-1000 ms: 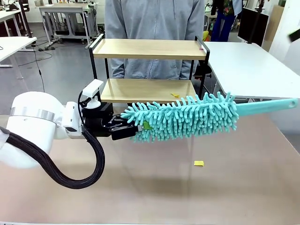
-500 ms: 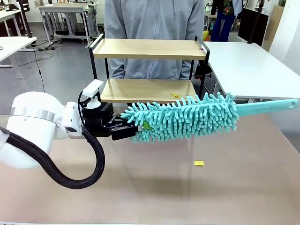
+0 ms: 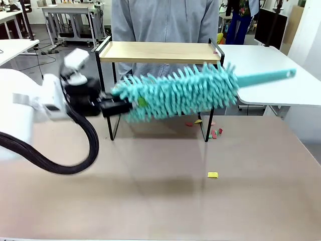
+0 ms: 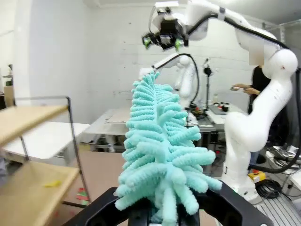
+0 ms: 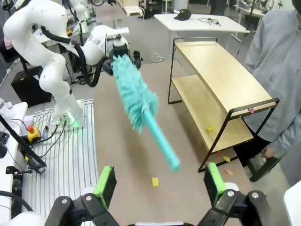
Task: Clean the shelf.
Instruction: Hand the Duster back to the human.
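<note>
A tan surface (image 3: 150, 201) runs across a lab room to a person in grey (image 3: 165, 20) at 12 o'clock. The shelf (image 3: 159, 52) stands at the far edge, paper scraps (image 3: 214, 132) by its right foot. The left arm reaches level from 9 o'clock, its tool (image 3: 116, 106) clenched on a teal duster (image 3: 175, 93) held across the lower board. The right tool (image 5: 160, 184) hangs high, fingers spread, released.
</note>
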Motion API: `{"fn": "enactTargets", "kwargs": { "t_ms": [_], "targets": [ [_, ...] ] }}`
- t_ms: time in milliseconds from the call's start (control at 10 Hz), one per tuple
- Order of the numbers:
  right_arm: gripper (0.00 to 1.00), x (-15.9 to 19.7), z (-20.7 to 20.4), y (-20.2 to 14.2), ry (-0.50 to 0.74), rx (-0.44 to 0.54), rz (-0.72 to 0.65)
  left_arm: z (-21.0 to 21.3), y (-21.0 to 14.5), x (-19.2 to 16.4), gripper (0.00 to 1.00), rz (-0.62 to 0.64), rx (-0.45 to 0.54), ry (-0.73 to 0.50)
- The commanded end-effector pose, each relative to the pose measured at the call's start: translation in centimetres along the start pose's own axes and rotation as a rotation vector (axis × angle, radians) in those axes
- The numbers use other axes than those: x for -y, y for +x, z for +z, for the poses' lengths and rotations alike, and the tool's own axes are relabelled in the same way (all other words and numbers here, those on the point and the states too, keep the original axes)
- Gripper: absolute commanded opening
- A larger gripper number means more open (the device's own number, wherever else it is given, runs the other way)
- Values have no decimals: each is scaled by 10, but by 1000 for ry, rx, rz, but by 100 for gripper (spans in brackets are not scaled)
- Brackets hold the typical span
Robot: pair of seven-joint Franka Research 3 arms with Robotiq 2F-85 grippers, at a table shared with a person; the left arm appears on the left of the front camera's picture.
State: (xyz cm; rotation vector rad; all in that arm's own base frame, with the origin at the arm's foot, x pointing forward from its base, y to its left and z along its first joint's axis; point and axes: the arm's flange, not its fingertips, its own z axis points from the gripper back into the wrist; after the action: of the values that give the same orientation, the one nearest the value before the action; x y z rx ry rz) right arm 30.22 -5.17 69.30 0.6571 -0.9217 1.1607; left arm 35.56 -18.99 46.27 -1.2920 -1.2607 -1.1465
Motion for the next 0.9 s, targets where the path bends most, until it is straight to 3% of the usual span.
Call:
{"fn": "enactTargets", "kwargs": {
  "t_ms": [0, 400, 800],
  "targets": [
    [100, 1, 3, 1, 1, -5, 19, 24, 56, 34, 17, -23, -58, 104],
    [100, 1, 3, 1, 1, -5, 19, 93, 136, 49, 17, -88, -92, 519],
    [100, 1, 3, 1, 1, -5, 19, 191, 151, 51, 17, -120, 9, 926]
  ]
}}
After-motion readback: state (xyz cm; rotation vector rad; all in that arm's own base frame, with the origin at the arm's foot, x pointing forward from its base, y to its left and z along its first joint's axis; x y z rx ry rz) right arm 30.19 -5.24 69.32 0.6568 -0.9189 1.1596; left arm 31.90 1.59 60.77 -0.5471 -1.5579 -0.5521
